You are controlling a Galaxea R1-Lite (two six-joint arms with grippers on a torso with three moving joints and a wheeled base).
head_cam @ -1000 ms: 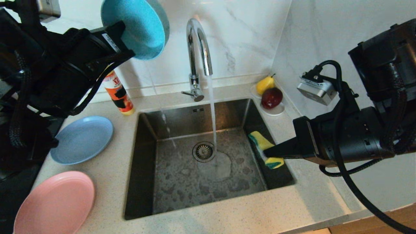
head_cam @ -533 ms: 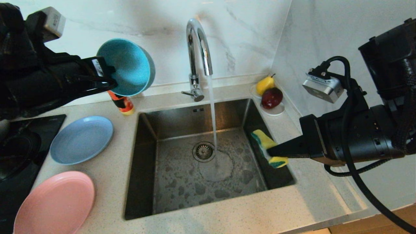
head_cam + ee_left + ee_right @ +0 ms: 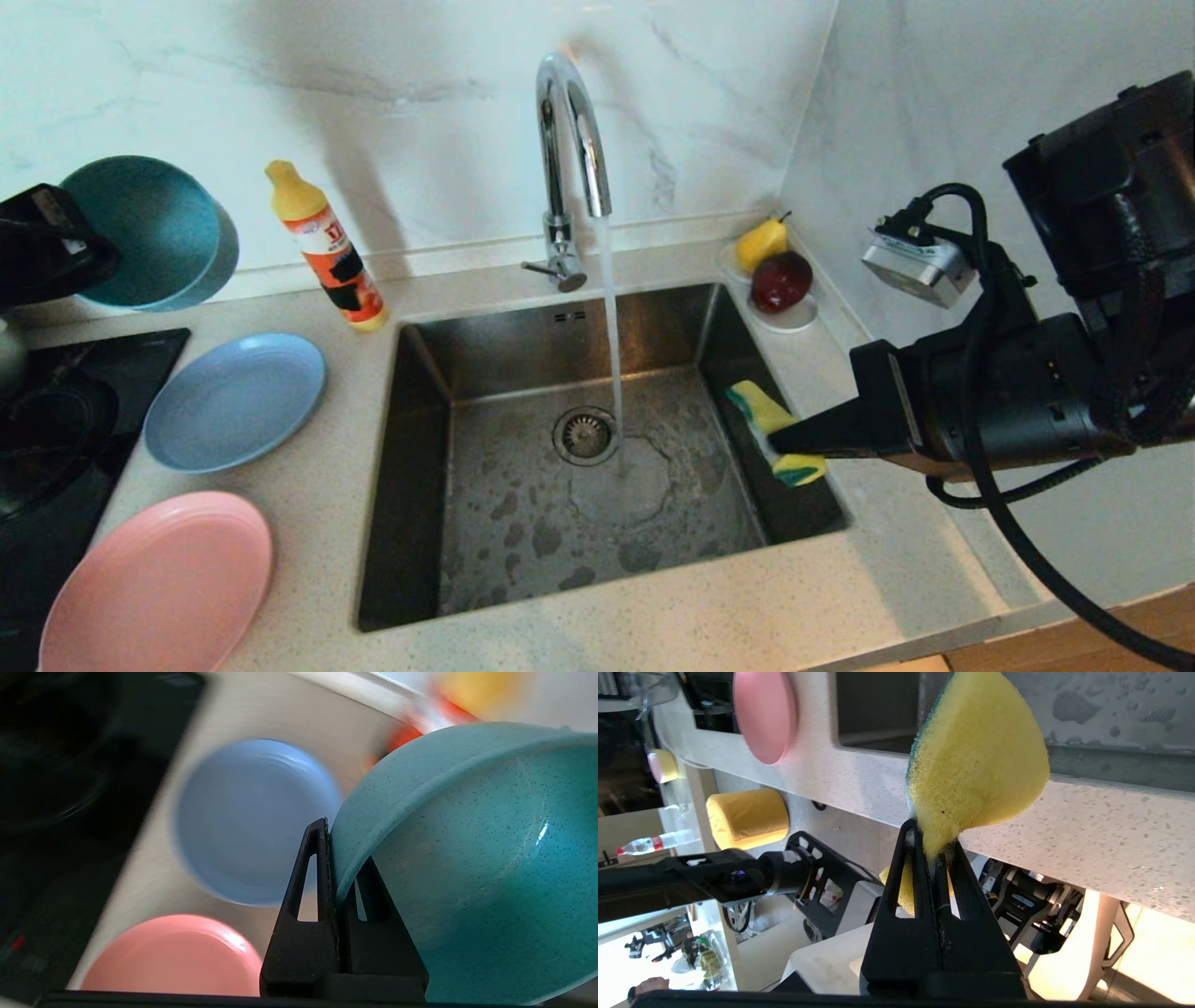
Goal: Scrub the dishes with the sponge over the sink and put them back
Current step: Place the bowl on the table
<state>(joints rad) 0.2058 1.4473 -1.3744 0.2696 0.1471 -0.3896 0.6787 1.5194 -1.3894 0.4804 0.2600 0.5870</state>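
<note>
Left gripper (image 3: pixel 343 877): fingers clamped on the rim of the teal bowl (image 3: pixel 149 233), held in the air above the counter's left end. Right gripper (image 3: pixel 780 437): fingers pinched on the sponge (image 3: pixel 775 431), over the sink's (image 3: pixel 411 448) right side. Blue plate (image 3: pixel 233 401), pink plate (image 3: pixel 159 583): on the counter, left of the sink. Tap (image 3: pixel 569 149): running.

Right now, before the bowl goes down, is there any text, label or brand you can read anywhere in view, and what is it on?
Nothing can be read in full.
Orange bottle with a yellow cap, at the back of the counter: white label with red and black print, too small to read.
Left hand holding the teal bowl: small white sticker, too small to read.
Right hand holding the sponge: no lettering visible.
Plates, tap, sink: no markings.
</note>
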